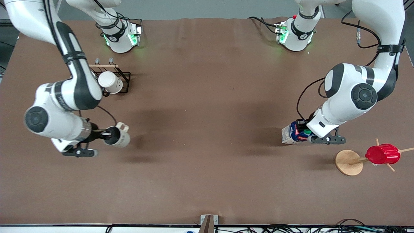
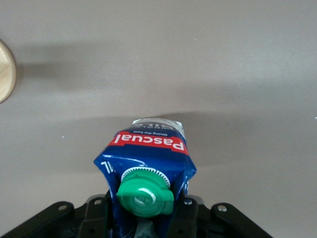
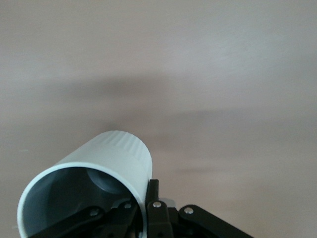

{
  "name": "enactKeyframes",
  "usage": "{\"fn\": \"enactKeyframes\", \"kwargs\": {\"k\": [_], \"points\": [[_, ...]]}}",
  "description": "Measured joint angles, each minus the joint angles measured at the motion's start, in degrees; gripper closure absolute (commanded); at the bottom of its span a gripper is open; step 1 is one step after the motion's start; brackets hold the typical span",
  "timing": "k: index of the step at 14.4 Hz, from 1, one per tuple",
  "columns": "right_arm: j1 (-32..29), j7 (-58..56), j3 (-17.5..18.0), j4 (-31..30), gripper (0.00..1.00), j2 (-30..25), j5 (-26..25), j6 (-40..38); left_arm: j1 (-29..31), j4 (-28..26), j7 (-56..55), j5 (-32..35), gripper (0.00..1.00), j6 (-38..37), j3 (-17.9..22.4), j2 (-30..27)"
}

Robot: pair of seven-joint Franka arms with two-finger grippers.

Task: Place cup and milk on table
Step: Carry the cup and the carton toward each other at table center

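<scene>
My right gripper [image 1: 106, 133] is shut on the rim of the cream cup [image 1: 120, 138], one finger inside its dark interior and one outside. The cup is held upright above the brown table [image 1: 207, 113] toward the right arm's end. It also shows in the right wrist view [image 3: 116, 156], on my right gripper [image 3: 144, 206]. My left gripper [image 1: 306, 133] is shut on the top of the dark blue milk [image 1: 292, 135] by its green cap. The carton is upright above the table toward the left arm's end. The left wrist view shows the carton [image 2: 148, 151] in my left gripper [image 2: 144, 220].
A black wire rack [image 1: 124, 77] with a white mug [image 1: 110, 82] on it stands near the right arm's base. A wooden stand [image 1: 348, 162] carrying a red ribbed cup [image 1: 383, 154] stands beside the milk, nearer the front camera; its round base [image 2: 5, 72] shows in the left wrist view.
</scene>
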Motion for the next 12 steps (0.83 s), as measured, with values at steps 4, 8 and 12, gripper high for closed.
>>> {"fn": "enactKeyframes", "kwargs": {"k": [4,8,12], "points": [[13.4,18.4,0.1,-0.4,1.0,0.4,0.3,5.9,-0.4,1.2,-2.8,0.0,1.0,-1.1,-1.7,0.0],[21.8,30.1,-0.2,-0.5,0.99,4.4,0.2,11.6,-4.5,2.9,-9.2,0.0,1.0,-2.3,-2.2,0.1],[24.5,36.8,-0.5,0.5,0.97,8.2,0.0,13.2,-9.9,4.4,-17.7,0.0,1.0,-2.4,-2.4,0.9]]}}
